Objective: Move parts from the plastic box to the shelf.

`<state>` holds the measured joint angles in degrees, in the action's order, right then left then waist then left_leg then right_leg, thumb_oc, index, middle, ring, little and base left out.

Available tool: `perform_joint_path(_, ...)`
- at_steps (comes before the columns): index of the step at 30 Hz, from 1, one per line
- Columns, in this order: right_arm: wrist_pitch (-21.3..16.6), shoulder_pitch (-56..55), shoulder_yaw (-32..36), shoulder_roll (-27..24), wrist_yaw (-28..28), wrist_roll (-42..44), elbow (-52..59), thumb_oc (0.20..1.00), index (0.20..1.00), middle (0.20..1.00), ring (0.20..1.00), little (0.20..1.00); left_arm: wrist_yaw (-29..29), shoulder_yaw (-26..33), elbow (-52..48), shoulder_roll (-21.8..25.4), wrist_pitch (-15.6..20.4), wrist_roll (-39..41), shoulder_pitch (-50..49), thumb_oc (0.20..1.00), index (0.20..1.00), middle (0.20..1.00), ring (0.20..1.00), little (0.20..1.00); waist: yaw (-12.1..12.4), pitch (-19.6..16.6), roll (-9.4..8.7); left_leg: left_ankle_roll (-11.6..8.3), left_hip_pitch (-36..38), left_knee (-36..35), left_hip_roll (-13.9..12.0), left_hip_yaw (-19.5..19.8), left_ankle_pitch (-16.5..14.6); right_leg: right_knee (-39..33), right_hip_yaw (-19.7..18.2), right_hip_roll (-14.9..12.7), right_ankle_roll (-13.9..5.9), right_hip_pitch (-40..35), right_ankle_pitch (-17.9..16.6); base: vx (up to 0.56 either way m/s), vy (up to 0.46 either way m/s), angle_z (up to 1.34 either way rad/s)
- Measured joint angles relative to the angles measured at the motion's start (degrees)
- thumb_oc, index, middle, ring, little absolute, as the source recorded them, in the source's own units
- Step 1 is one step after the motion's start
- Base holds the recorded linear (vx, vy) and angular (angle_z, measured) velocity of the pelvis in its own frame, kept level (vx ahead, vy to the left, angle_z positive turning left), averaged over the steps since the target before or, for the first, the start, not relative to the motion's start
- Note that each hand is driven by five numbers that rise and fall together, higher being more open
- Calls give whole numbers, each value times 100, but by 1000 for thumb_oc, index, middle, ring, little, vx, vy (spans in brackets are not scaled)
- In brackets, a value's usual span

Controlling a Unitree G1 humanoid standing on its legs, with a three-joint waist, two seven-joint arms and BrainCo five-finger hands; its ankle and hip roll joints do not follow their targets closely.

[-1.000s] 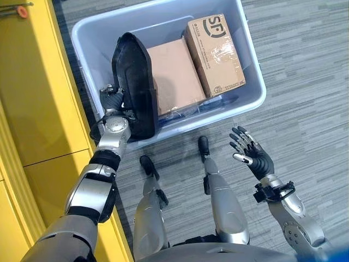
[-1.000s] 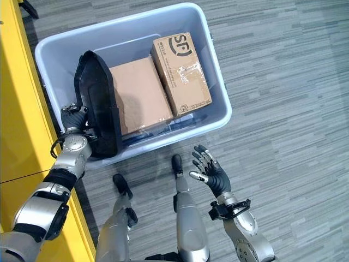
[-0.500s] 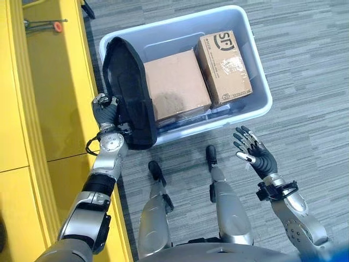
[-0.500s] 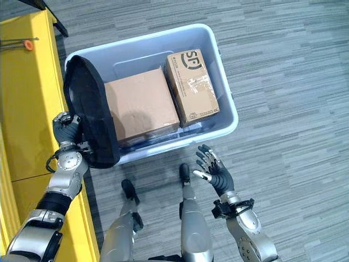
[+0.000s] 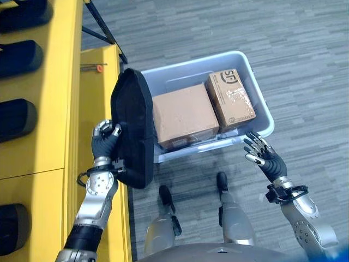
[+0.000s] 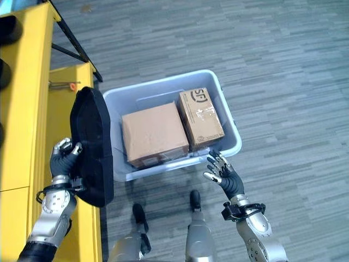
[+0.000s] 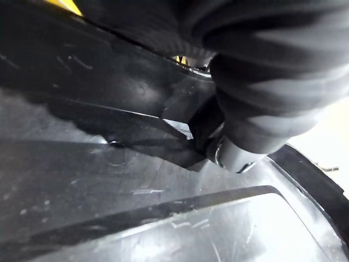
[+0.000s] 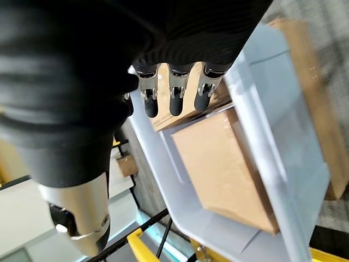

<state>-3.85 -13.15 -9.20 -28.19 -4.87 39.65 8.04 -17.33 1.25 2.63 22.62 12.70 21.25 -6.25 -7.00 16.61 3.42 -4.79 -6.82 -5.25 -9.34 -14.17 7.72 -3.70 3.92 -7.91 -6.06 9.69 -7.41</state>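
The left hand [image 5: 105,143] is curled round the edge of a long black moulded part [image 5: 132,128], which is held upright between the yellow shelf [image 5: 52,109] and the plastic box [image 5: 260,112]. How the fingers sit behind the part can't really be made out, since most of them are covered by it; in the left wrist view the dark shiny surface [image 7: 109,180] is seen up close and not much else is readable.

The right hand [image 5: 264,158] is held out with its fingers spread and nothing is gripped, just beside the box's near rim.

Two cardboard boxes are left in the plastic box: a plain brown one [image 5: 183,114] and a taped one [image 5: 231,103] beside it. Other dark parts [image 5: 17,117] are seen on the shelf, cut off at the frame edge.
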Motion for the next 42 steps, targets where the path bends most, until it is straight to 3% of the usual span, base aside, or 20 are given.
perform_joint_path(4,57,0,-18,-1,-75,-55,-137,1000,1000,1000,1000,1000,245,94,-106,-233,3,214,-478,200,200,200,200,200,160,-81,92,23,228,66,-71,118,-78,508,92,40,21,-83,367,-39,-151,18)
perform_joint_path(6,133,7,-15,-5,-156,-60,-140,1000,1000,1000,1000,1000,514,363,-107,-443,-88,533,-1020,200,200,200,200,200,310,-128,85,12,300,169,-192,281,-121,1174,222,116,105,5,763,-57,-273,26)
perform_joint_path(11,225,-183,-25,-74,-245,-215,-82,1000,1000,1000,1000,1000,883,264,-125,-622,-284,757,-1754,200,200,200,200,200,663,-176,8,-50,178,225,-517,865,-181,2359,713,270,511,267,1596,-82,-176,50)
perform_joint_path(12,231,-125,-28,-114,-267,-237,-85,1000,1000,1000,1000,1000,903,251,-94,-651,-363,767,-1876,200,200,200,200,200,841,-167,80,201,79,199,-556,931,-202,2488,869,397,538,299,1648,-125,-186,88)
perform_joint_path(13,224,-232,-26,-223,-286,-283,-48,1000,1000,1000,1000,1000,1001,168,-135,-652,-386,825,-1974,200,200,200,200,200,858,-171,105,517,-42,110,-594,1250,-114,2585,940,502,734,282,1750,-100,-102,140)
perform_joint_path(14,231,-333,46,-243,-285,-288,-71,1000,1000,1000,1000,1000,1108,3,-126,-649,-489,889,-1949,200,200,200,200,200,1037,-160,53,446,-80,17,-585,1480,-599,2579,1382,359,894,220,1803,-121,-78,160)
perform_joint_path(15,238,-317,132,-256,-287,-290,-83,1000,1000,1000,1000,1000,1208,-4,-121,-623,-520,890,-1954,200,200,200,200,200,1128,-137,-8,114,-178,169,-479,1615,-423,2540,1531,277,974,223,1820,-156,-109,133)
perform_joint_path(17,221,-211,320,-252,-295,-288,-70,1000,1000,1000,1000,1000,1235,80,-61,-605,-548,892,-2103,200,200,200,200,200,1277,-139,-98,50,-75,720,-189,1740,-441,2367,1780,146,1294,187,1744,-90,-133,42)
perform_joint_path(19,239,-393,518,-117,-285,-288,-142,1000,1000,1000,1000,1000,1261,144,-15,-633,-595,892,-1899,200,200,200,200,200,1157,-189,-288,11,-159,1921,148,1728,-791,1644,2132,16,1209,-142,1313,-14,4,93)
perform_joint_path(20,239,-586,580,28,-287,-288,-135,1000,1000,1000,1000,1000,1292,189,-25,-590,-593,893,-1837,200,200,200,200,200,1006,-288,-428,4,-116,2503,166,1514,-933,1247,2442,-58,1149,-345,1127,9,96,156)
perform_joint_path(21,238,-712,595,104,-291,-286,-134,1000,1000,1000,1000,1000,1322,257,-55,-614,-581,898,-1744,200,200,200,200,200,919,-347,-454,-11,209,2633,-17,1465,-1030,1156,2620,-27,1104,-429,1071,41,188,124)
perform_joint_path(23,247,-690,592,120,-290,-284,-134,1000,1000,1000,1000,1000,1321,159,-10,-675,-605,906,-1574,200,200,200,200,200,846,-362,-422,-114,891,2242,-255,1452,-1128,1260,2764,-35,1043,-408,1111,87,241,76)
perform_joint_path(24,267,-705,671,183,-285,-284,-129,1000,1000,1000,1000,1000,1324,18,-9,-668,-651,906,-1448,200,200,200,200,200,703,-409,-383,-215,977,1886,-254,1364,-1319,1250,2881,-94,894,-410,1116,50,242,108)
perform_joint_path(25,287,-692,770,266,-280,-283,-108,1000,1000,1000,1000,1000,1336,-128,-35,-647,-704,904,-1287,200,200,200,200,200,568,-405,-382,-140,993,1369,-153,1282,-1454,1251,2966,-224,866,-397,1046,31,256,105)
perform_joint_path(26,305,-719,822,311,-268,-283,-108,1000,1000,1000,1000,1000,1379,-205,-132,-652,-718,903,-1208,200,200,200,200,200,558,-406,-355,-29,991,898,-35,1120,-1473,1245,2970,-297,777,-371,899,22,231,46)
perform_joint_path(27,310,-653,813,292,-269,-279,-80,1000,1000,1000,1000,1000,1398,-226,-262,-643,-718,903,-1223,200,200,200,200,200,637,-435,-193,118,969,577,30,1125,-1389,1270,2919,-265,651,-311,828,35,220,-25)
perform_joint_path(28,352,-620,753,410,-252,-276,-142,1000,1000,1000,1000,1000,1422,-197,-262,-549,-725,900,-1225,200,200,200,200,200,766,-451,-253,66,1013,595,146,1086,-1344,1314,2757,-352,573,-283,750,25,146,-22)
perform_joint_path(32,438,-888,493,530,-286,-273,-59,1000,1000,1000,1000,1000,1433,49,-316,-355,-724,900,-1443,200,200,200,200,200,726,-635,-470,356,927,534,640,1190,-1238,1042,2409,-697,302,-325,528,20,168,23)
perform_joint_path(35,463,-939,450,579,-336,-276,-48,1000,1000,1000,1000,1000,1427,168,-309,-263,-717,897,-1719,200,200,200,200,200,806,-710,-620,354,749,708,833,1303,-1233,986,2325,-819,147,-371,331,-34,268,21)
perform_joint_path(42,504,-620,427,579,-332,-284,-81,1000,1000,1000,1000,1000,1432,164,-299,-258,-747,848,-1563,200,200,200,200,200,975,-650,-637,422,452,979,1072,1491,-1283,695,2366,-987,42,-450,92,-47,217,20)
